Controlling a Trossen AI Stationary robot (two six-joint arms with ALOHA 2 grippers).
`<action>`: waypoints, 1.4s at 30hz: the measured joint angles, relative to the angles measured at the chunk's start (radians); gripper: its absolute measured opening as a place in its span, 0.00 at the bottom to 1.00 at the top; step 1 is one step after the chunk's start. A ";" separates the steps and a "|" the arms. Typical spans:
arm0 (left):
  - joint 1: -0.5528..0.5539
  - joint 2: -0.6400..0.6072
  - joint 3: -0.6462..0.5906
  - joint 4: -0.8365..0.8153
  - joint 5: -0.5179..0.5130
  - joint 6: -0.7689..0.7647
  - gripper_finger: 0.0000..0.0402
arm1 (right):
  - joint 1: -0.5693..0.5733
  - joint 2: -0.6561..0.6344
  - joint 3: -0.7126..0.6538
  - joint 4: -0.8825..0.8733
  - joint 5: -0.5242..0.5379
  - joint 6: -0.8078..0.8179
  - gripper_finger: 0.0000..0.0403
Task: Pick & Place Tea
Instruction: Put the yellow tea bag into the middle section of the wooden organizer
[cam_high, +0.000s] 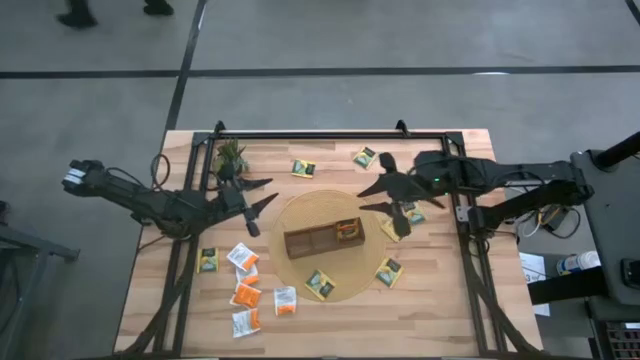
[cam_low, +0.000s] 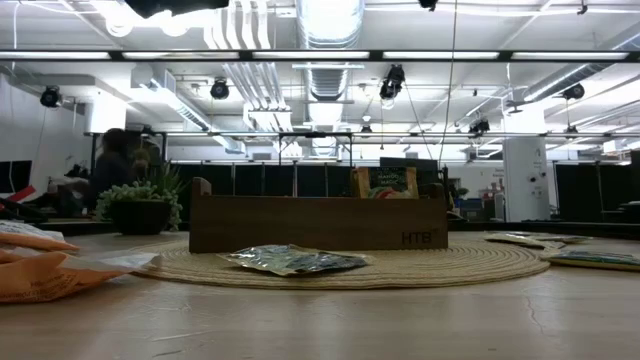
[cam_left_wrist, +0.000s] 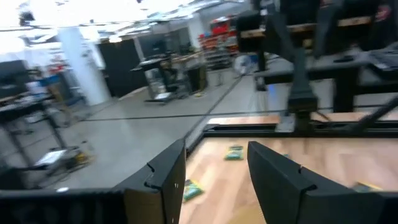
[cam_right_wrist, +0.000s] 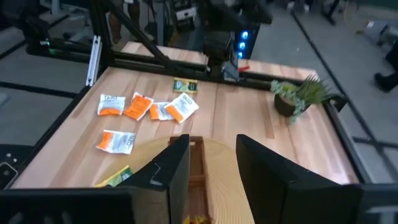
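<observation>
Small square tea sachets lie flat about the table: yellow ones (cam_high: 303, 168) (cam_high: 364, 156) at the far side, orange and white ones (cam_high: 246, 293) at the near left, and two yellow ones (cam_high: 320, 285) on the round woven mat (cam_high: 300, 205). The brown wooden tray (cam_high: 310, 241) stands on the mat's middle with sachets (cam_low: 385, 182) upright in one compartment. My left gripper (cam_high: 262, 195) hovers open, left of the mat. My right gripper (cam_high: 378, 197) hovers open above the mat's far right part. Both show empty in their wrist views (cam_left_wrist: 214, 180) (cam_right_wrist: 214, 168).
A small green potted plant (cam_high: 232, 158) stands at the far left corner. A black metal frame (cam_high: 330, 134) runs around the table's edges. One yellow sachet (cam_high: 208, 260) lies at the left, and another (cam_high: 412, 212) lies under my right arm. People stand beyond the far edge.
</observation>
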 joint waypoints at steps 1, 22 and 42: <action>0.005 -0.009 -0.005 -0.005 0.025 -0.008 0.42 | 0.000 -0.020 -0.013 0.002 0.000 -0.004 0.32; 0.181 -0.190 -0.082 -0.125 0.204 -0.191 0.42 | -0.010 -0.499 -0.298 0.128 0.002 -0.047 0.29; 0.195 -0.477 -0.192 -0.160 0.225 -0.258 0.42 | -0.010 -0.857 -0.453 0.129 0.001 -0.050 0.30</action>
